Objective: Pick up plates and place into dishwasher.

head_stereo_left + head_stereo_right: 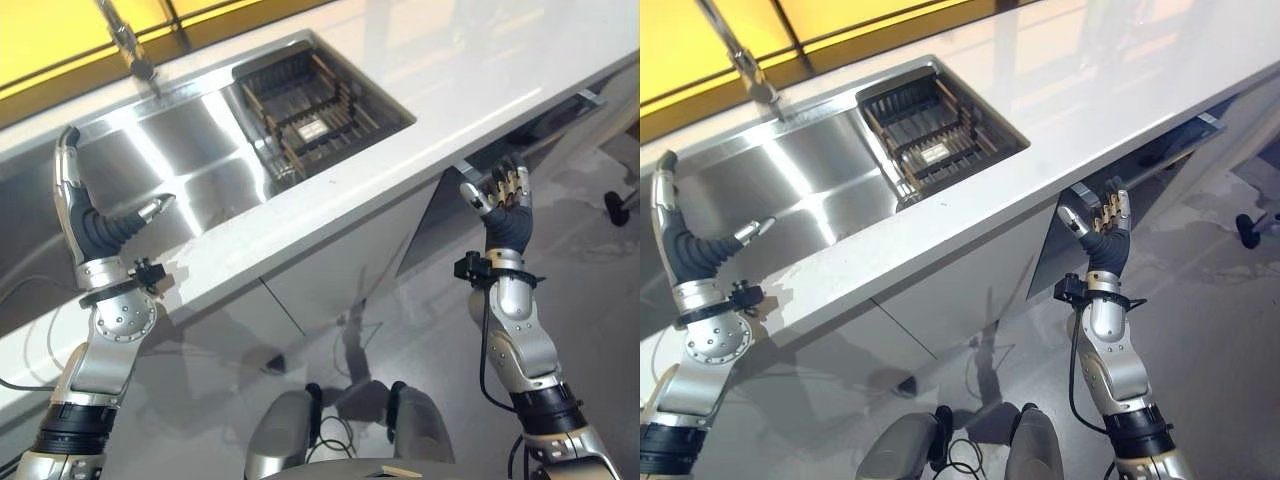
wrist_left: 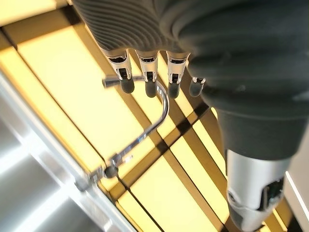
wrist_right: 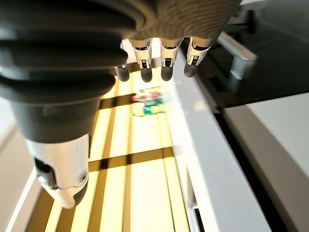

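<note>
No plate could be made out anywhere on the white bench or in the steel sink, so which way the task's thing lay from the fingers could not be settled. The most likely holder was the dark dish rack sunk in the sink's end nearer the dishwasher, but its slats looked bare, with a small pale label-like patch at the bottom that was too small to read. The left hand was raised over the front edge of the bench by the sink, fingers straight and thumb spread, holding nothing; the left wrist view showed the curved tap past its fingertips. The right hand was held up below the bench's front edge, fingers relaxed and slightly bent, empty, just in front of the dishwasher door, whose dark panel stood tilted ajar under the bench with its handle near the top. By position, the right hand seemed nearer both the rack and the door. The dishwasher's interior was hidden behind the panel.
</note>
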{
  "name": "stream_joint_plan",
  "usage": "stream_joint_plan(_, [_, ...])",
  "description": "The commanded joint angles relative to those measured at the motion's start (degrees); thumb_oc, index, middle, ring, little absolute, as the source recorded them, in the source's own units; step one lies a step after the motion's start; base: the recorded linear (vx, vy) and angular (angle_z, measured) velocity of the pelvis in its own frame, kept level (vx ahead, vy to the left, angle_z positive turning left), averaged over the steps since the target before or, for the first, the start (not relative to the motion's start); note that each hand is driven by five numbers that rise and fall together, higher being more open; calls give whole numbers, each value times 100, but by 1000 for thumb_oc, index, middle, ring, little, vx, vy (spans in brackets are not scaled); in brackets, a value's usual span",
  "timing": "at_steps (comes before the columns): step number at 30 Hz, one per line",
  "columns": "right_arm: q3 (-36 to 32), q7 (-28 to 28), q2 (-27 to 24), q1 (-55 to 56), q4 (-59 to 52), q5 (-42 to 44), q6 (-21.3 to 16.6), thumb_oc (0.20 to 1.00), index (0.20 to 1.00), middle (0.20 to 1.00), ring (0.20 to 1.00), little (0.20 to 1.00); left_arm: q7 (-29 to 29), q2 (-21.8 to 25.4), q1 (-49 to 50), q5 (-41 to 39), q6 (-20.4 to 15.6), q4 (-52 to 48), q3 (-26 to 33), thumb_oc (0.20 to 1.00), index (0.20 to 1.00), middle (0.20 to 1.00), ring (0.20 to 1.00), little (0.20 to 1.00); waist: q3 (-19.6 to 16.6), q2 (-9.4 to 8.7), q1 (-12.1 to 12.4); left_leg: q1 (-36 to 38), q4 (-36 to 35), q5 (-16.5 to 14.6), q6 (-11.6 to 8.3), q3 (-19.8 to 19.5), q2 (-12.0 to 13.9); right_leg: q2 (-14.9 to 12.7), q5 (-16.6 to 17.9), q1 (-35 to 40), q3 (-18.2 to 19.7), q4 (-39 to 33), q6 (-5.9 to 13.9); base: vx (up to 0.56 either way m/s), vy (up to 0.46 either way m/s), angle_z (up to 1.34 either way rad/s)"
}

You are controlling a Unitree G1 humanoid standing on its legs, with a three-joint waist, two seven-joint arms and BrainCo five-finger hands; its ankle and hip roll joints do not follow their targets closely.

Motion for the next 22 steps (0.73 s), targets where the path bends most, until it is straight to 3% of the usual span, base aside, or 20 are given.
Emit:
stream_joint_plan(1, [279,343,-82,-220,-440,-408,-388,1000,1000,1000,1000,1000,-494,-42,140,-658,-479,-494,-80,1000,1000,1000,1000,1000,-550,-228,135,318,50,-618,463,-211,-193,-396,2021,182,397,-1840,252,-55,129,2])
stream_joint_plan(5, [308,131,-264,-442,-480,-631,-385,1000,1000,1000,1000,1000,-1337,-355,-103,-1226,-467,-689,-636,1000,1000,1000,1000,1000,-843,-253,345,422,-377,-397,494,-538,-336,-261,2019,437,391,-1855,247,44,41,37])
stream_joint_plan(12, [95,240,-611,-158,-1029,-476,-84,1000,1000,1000,1000,1000,-2192,-702,-367,-2135,25,-929,-1012,1000,1000,1000,1000,1000,-1372,-385,417,494,-867,-193,440,-1358,-341,253,1454,782,715,-1887,213,122,-73,99])
stream_joint_plan(14, [32,447,-661,-70,-1038,-323,-129,1000,1000,1000,1000,1000,-2117,-718,-298,-2216,-33,-989,-965,1000,1000,1000,1000,1000,-1459,-413,499,582,-1036,-105,321,-1464,-211,210,1394,851,480,-1933,208,104,-150,92])
stream_joint_plan(18, [52,672,-749,-40,-1028,-210,-41,1000,1000,1000,1000,1000,-2138,-738,-252,-2478,-38,-1125,-872,1000,1000,1000,1000,1000,-1606,-391,625,728,-1351,126,110,-1584,126,326,958,1080,161,-2131,164,97,-153,62])
stream_joint_plan(22, [12,954,-896,93,-1070,-51,-55,1000,1000,1000,1000,1000,-2027,-759,-175,-2591,-44,-1248,-799,1000,1000,1000,1000,1000,-1681,-417,688,751,-1444,274,-112,-1497,440,430,767,1283,-107,-2292,10,65,-168,24])
